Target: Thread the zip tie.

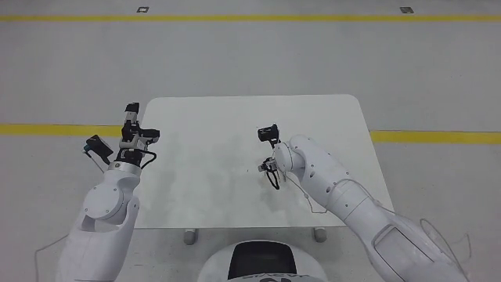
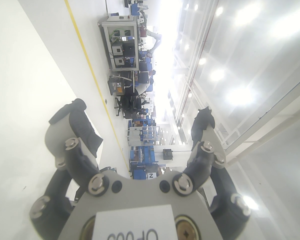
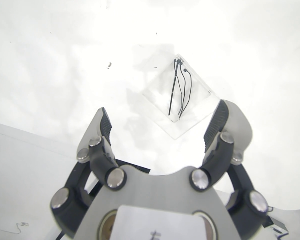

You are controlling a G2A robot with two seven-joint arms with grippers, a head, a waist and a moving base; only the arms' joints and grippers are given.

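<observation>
Four black zip ties (image 3: 180, 88) are seen from the right wrist view, laid side by side in a clear square tray (image 3: 190, 126) that rests flat on the white counter (image 3: 52, 38). Their heads are gathered toward one corner of the tray, and their tails run toward the opposite corner. The right claw (image 3: 162, 108) is held above the counter near the tray. It is released, with its ribbed fingers (image 3: 105, 123) spread wide, nothing gripped and nothing touched. A few dark specks (image 3: 109, 64) are scattered on the counter near the tray.

From the top view the placing of the arms is given. The right claw (image 1: 272, 175) is hung over the middle of the counter (image 1: 203, 125) and tipped downward. The left claw (image 1: 138, 135) is placed at the counter's left edge, well apart from the other.

From the left wrist view the left claw (image 2: 140, 108) is shown released as well — its dark-padded fingers (image 2: 77, 118) are set far apart with nothing between them. It is pointed out at the room rather than down at the counter. Past it a yellow line (image 2: 87, 58) is drawn along the pale floor (image 2: 72, 71). A metal-framed cabinet (image 2: 121, 43) of equipment is stood beside the line, and bright ceiling lights (image 2: 240, 96) are seen overhead.
</observation>
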